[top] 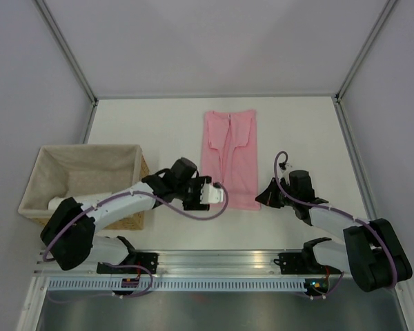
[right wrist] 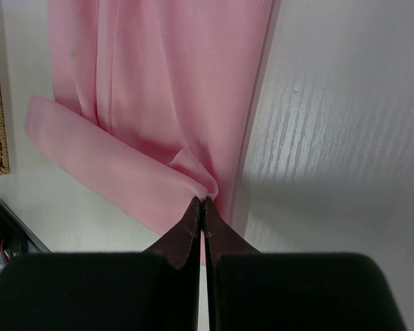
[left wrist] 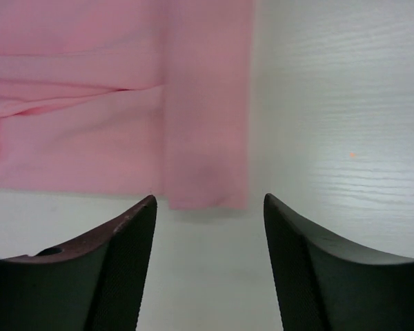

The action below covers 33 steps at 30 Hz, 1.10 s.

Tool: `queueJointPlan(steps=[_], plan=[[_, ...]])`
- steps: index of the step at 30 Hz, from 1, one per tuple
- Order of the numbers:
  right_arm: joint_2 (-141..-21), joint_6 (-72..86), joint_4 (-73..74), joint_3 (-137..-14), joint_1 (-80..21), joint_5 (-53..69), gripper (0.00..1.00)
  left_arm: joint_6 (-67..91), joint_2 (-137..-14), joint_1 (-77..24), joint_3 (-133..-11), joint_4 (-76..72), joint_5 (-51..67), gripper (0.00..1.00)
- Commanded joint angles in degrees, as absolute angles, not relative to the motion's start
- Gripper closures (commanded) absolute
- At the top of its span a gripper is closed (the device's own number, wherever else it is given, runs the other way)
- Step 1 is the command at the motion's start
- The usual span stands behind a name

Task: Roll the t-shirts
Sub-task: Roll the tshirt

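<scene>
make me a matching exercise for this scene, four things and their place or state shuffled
Things:
1. left black two-finger tool
2. right black two-finger tool
3. light-pink fabric t-shirt
4. cloth-lined wicker basket

States:
A. folded into a long strip on the white table
B. shut, pinching the fabric's near corner
C. at the table's left side
D. open and empty

Pairs: 1-D, 2-B, 3-A, 4-C

Cloth-lined wicker basket (top: 90,172) at left, white table (top: 297,138)
</scene>
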<state>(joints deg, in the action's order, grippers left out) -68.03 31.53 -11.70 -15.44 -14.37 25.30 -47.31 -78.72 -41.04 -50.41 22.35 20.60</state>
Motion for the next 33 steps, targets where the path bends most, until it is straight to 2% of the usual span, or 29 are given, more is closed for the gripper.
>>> queueJointPlan(steps=[1, 7, 11, 17, 22, 23, 24, 25, 28, 33], plan=[[-67.15, 30.85, -12.84, -15.21, -14.41, 24.0, 0.98, -57.65, -75.24, -46.13, -37.66, 7.5, 13.27, 0.3], [-66.45, 30.24, -11.95, -15.12, -14.41, 24.44, 0.97, -60.3, -76.55, -50.0, -31.73, 0.35, 8.71, 0.25], [-65.22, 30.5, -12.22, -14.5, -14.41, 23.91, 0.97, -59.24, -77.87, -50.98, -31.03, -3.95, 5.54, 0.25], [-66.18, 30.59, -12.13, -14.94, -14.41, 23.82, 0.97, -59.5, -79.09, -51.24, -30.94, -4.13, 7.64, 0.27], [-66.18, 29.71, -11.16, -15.47, -14.41, 23.56, 0.94, -56.87, -86.03, -51.33, -34.27, -2.9, 4.58, 0.45], [-66.09, 29.53, -10.81, -15.47, -14.5, 23.47, 0.91, -56.78, -86.39, -51.24, -34.36, -2.73, 4.14, 0.51], [-66.09, 29.36, -10.72, -15.56, -14.5, 23.47, 0.89, -56.69, -86.74, -51.07, -34.37, -2.46, 4.13, 0.61], [-65.83, 29.27, -10.55, -15.73, -14.41, 23.47, 0.87, -56.69, -86.84, -51.06, -34.19, -2.29, 4.22, 0.64], [-64.52, 27.61, -7.83, -17.74, -14.5, 23.12, 0.72, -55.99, -86.84, -50.8, -34.72, -0.62, 4.66, 0.77], [-58.81, 19.26, 1.58, -27.05, -14.41, 22.76, 0.63, -53.44, -86.84, -49.05, -38.83, 6.74, 7.2, 0.97]])
